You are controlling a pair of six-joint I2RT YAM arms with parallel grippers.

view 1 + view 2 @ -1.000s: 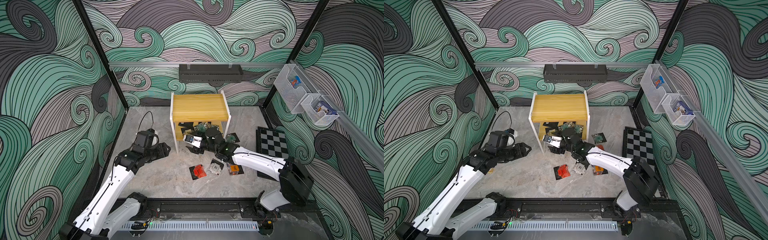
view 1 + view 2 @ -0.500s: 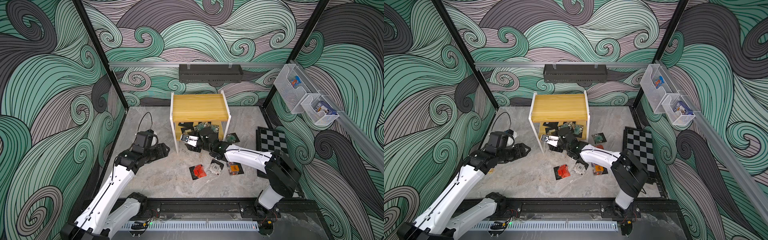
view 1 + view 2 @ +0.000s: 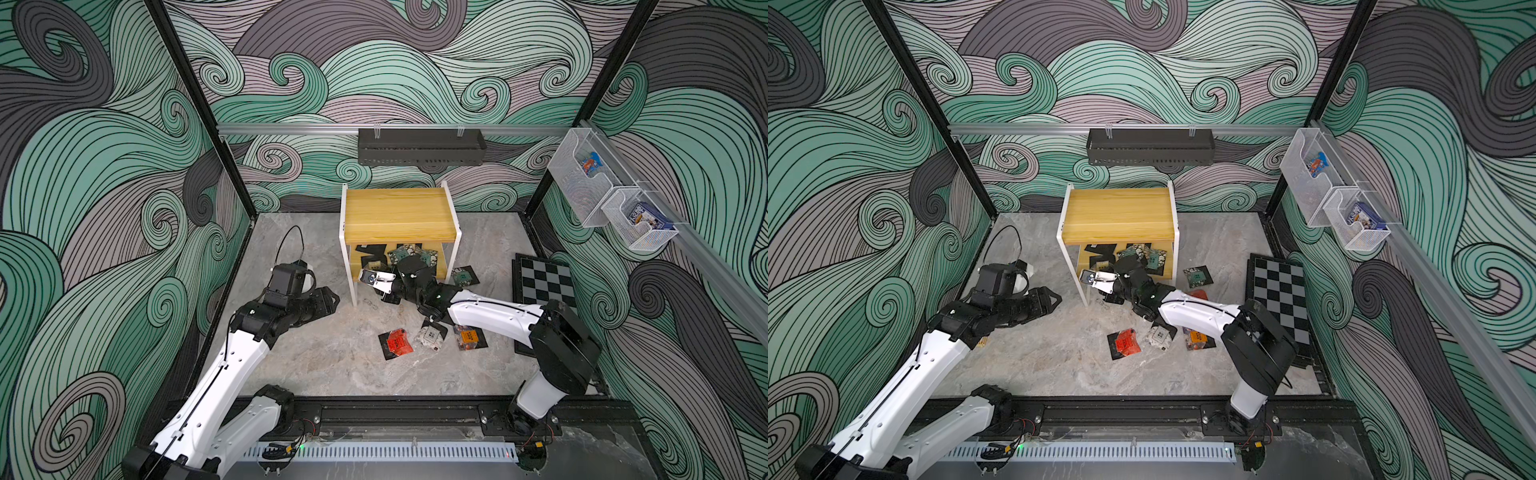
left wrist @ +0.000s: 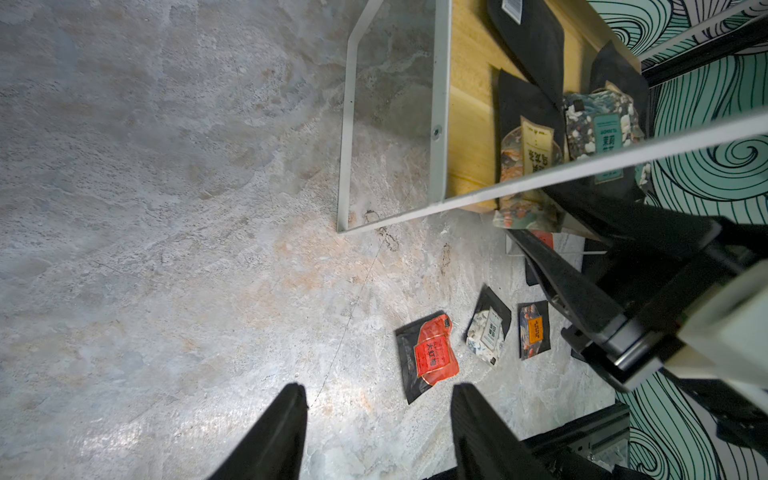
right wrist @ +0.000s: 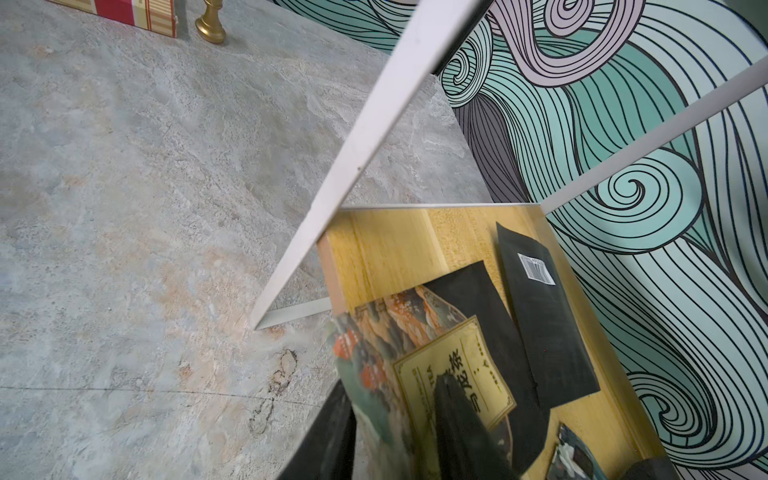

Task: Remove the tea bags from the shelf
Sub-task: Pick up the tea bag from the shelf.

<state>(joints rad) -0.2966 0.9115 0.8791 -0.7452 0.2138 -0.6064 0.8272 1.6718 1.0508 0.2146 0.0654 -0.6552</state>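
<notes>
A grey marble tabletop [image 3: 324, 365] sits inside walls of swirling teal wallpaper [image 3: 104, 166], and at its back stands the shelf [image 3: 399, 212], with several tea bags [image 3: 409, 255] on its lower board and others lying on the table in front. The right gripper [image 5: 395, 390] reaches the board's front edge with its jaws narrowed around a gold-labelled tea bag [image 5: 419, 357] overhanging it, 1 finger across the label, though a firm pinch cannot be told. The left gripper [image 4: 378, 388] hovers over bare table near the shelf, jaws well apart and empty.
</notes>
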